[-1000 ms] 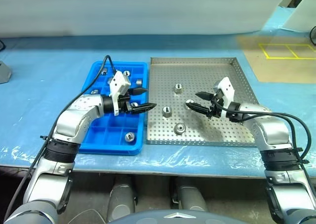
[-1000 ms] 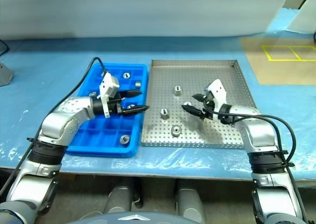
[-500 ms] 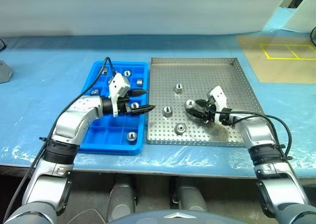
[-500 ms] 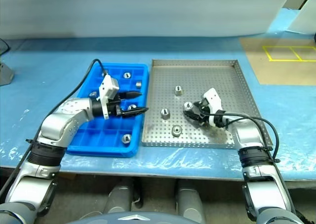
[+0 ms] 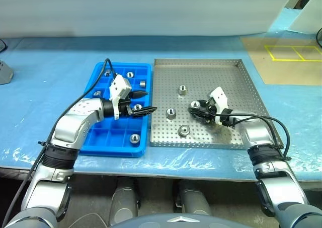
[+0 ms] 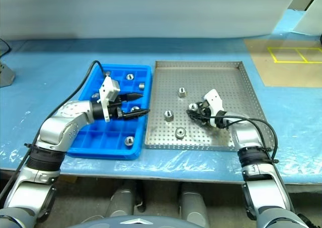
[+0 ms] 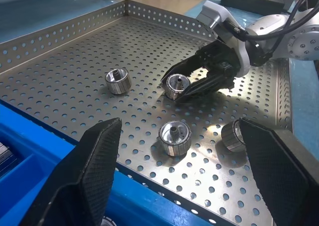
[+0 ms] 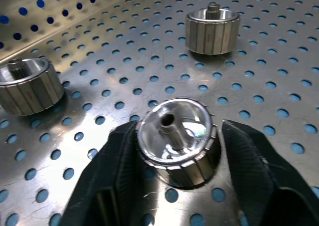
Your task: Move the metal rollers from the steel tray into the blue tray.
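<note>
Right tool (image 5: 194, 107) now lowered, closing around upright roller (image 8: 174, 136), its axis vertical; left tool (image 5: 145, 102) apart.

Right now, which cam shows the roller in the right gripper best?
Right wrist view: the roller sits close-up between the right gripper's fingers. Left wrist view shows it side-on; eye views show it small on the steel tray.

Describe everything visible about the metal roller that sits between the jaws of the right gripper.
The roller is a small shiny silver cylinder with a ribbed side and a short central stem with a dark hole. It stands upright on the perforated floor of the steel tray. The right gripper has its black jaws at its two sides. It is not lifted.
</note>
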`<state>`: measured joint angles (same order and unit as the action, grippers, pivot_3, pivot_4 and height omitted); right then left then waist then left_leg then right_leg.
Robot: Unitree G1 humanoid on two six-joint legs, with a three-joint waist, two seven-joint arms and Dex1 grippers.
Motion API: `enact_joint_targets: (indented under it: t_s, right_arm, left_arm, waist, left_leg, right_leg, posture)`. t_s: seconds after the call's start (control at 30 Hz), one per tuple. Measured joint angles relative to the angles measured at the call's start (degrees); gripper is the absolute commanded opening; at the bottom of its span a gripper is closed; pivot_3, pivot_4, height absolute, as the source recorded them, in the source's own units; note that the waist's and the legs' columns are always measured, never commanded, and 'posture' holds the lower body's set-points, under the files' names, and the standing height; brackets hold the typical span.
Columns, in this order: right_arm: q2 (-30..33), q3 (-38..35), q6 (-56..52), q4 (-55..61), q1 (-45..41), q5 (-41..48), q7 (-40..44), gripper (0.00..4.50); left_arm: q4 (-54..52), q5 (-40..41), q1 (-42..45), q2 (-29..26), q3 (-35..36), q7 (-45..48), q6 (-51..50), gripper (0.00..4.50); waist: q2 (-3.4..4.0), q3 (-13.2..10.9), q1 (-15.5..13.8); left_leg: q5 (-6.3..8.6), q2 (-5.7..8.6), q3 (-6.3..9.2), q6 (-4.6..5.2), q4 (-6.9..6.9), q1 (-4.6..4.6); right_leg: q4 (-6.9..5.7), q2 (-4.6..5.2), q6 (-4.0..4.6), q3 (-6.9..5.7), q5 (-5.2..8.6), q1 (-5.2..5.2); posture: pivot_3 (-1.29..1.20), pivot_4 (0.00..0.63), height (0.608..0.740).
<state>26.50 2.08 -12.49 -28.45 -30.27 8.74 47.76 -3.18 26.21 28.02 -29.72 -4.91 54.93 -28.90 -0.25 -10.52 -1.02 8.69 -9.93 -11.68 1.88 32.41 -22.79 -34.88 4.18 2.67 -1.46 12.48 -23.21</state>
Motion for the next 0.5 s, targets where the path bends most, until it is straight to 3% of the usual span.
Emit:
enact_joint_targets:
  t_s: [0.1, 0.5]
  right_arm:
    - [-0.08, -0.21, -0.06, 0.04, 0.00, 0.20, 0.24, 1.73]
    - [-0.76, 0.96, -3.42, 3.93, -0.35, 0.24, 1.01, 1.73]
  left_arm:
    - [0.00, 0.00, 0.01, 0.00, 0.01, -0.09, -0.17, 4.00]
    - [0.10, 0.17, 0.02, -2.65, 2.26, 0.07, -0.34, 4.00]
  waist:
    - [0.00, 0.00, 0.01]
    - [0.02, -0.01, 0.17]
  left_leg:
    - [0.00, -0.01, 0.00, 0.00, -0.01, 0.00]
    - [-0.01, -0.02, -0.02, -0.02, -0.10, -0.03]
  right_leg:
    - [0.00, 0.00, 0.00, 0.00, 0.00, 0.00]
    - [0.00, -0.01, 0.00, 0.00, 0.00, -0.11]
  posture:
    - [-0.15, 0.150, 0.740]
    - [-0.12, 0.150, 0.740]
